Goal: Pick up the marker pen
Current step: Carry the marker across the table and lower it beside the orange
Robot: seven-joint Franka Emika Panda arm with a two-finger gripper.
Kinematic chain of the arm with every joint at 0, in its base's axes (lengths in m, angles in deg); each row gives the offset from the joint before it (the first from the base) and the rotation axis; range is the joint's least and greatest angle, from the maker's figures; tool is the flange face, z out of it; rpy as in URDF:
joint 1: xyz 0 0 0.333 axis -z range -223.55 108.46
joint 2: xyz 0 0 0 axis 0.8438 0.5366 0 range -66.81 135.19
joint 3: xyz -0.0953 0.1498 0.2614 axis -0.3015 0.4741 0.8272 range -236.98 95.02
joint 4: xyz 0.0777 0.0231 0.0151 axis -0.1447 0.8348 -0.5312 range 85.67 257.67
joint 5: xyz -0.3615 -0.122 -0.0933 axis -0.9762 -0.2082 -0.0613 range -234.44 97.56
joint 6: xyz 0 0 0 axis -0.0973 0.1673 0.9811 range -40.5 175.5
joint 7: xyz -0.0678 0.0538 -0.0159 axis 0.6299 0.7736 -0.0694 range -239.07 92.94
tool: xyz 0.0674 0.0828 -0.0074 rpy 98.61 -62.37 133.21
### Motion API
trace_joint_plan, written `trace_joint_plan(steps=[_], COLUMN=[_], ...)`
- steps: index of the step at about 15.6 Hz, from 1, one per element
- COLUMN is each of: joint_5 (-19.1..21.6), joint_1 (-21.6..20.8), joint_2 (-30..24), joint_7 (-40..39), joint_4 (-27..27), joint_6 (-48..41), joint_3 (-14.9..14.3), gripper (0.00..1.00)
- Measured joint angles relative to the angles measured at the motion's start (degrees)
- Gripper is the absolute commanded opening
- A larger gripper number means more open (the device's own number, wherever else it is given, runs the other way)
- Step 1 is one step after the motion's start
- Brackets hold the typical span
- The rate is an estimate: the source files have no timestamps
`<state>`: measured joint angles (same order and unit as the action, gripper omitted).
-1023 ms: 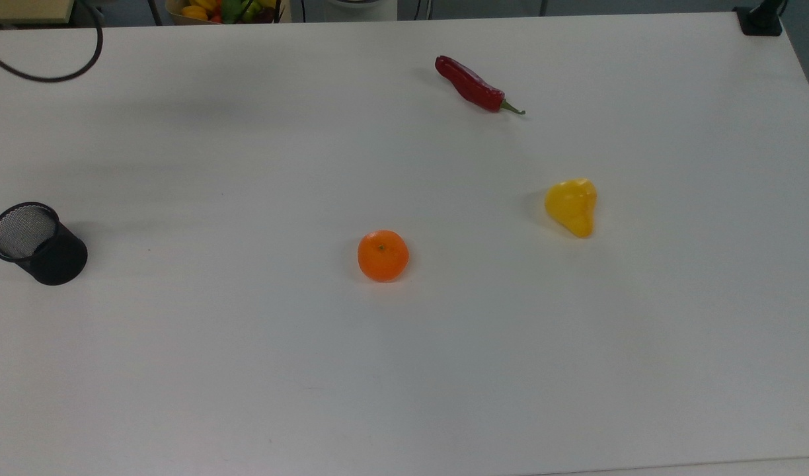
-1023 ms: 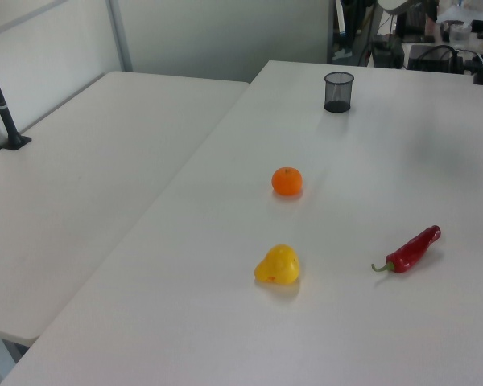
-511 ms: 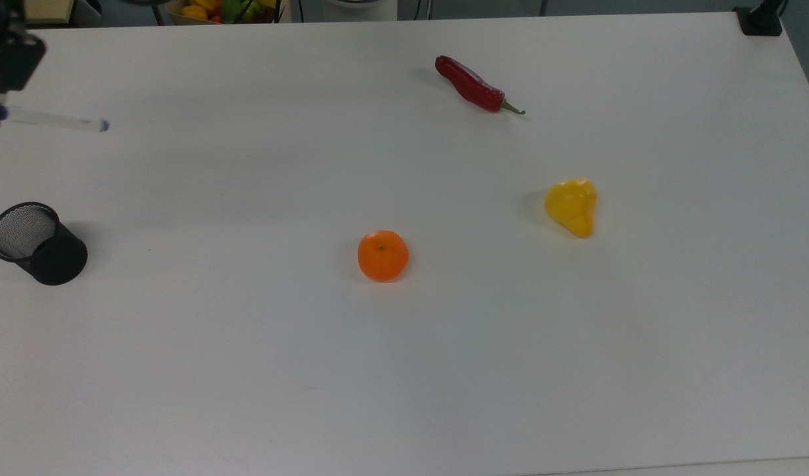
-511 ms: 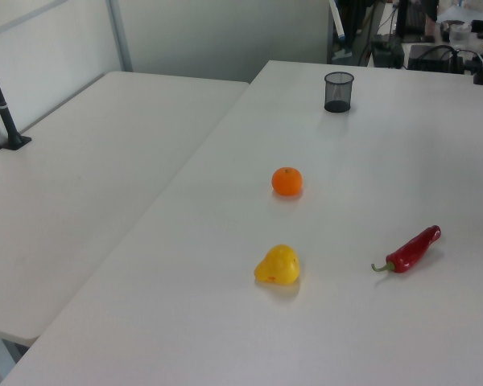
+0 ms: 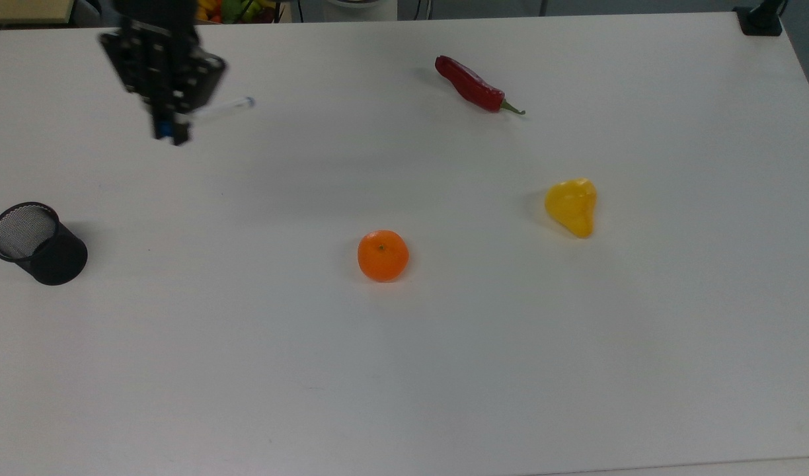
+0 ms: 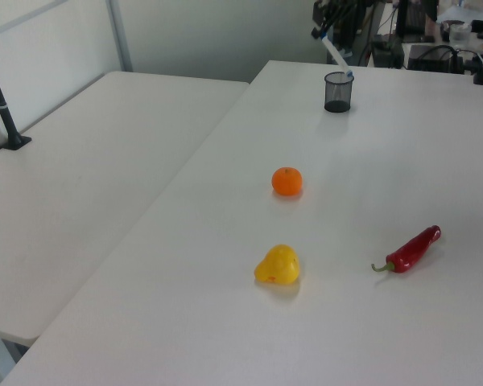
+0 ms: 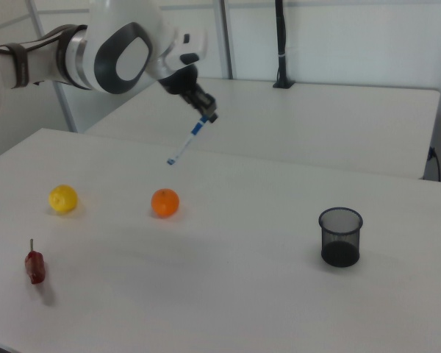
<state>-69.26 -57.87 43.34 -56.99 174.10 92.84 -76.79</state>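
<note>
My gripper [image 5: 168,129] hangs in the air over the back left of the white table [image 5: 404,370] in the top view, shut on the marker pen [image 5: 221,107]. The pen is slim and white with a blue cap held between the fingers, and its barrel sticks out toward the top view's right, ending in a small blue tip. In the right view the gripper [image 7: 205,115] holds the pen [image 7: 185,143] slanting down to the left, well above the table. In the left view the pen [image 6: 336,55] slants above the black mesh cup [image 6: 338,92].
A black mesh cup [image 5: 38,243] stands at the top view's left edge. An orange [image 5: 383,255] sits mid-table, a yellow fruit [image 5: 572,205] to its right, and a red chili [image 5: 472,84] lies at the back. A second table [image 6: 80,185] adjoins in the left view.
The gripper with the pen has come in from the top view's left edge and moved right, over the table's back left. The cup and the fruits have stayed put.
</note>
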Motion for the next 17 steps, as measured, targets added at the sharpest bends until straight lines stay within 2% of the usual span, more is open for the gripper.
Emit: trace_joint_plan(steps=[3,6,8,11,17], joint_5=[0.4,1.6,3.0,5.2,5.3], joint_1=[-2.2,-2.1,-2.2,-3.5,-8.4], joint_2=[0.7,1.3,1.3,1.6,6.8], joint_7=[0.0,-1.2,-3.4,-6.7,-6.8], joint_4=[1.5,3.4,5.2,7.8,9.6], joint_6=[-3.2,-6.2,-7.4,-8.8,-7.7], joint_3=[3.1,7.4,9.0,10.4,10.8], gripper=[0.00,0.00,0.00,0.00,0.01])
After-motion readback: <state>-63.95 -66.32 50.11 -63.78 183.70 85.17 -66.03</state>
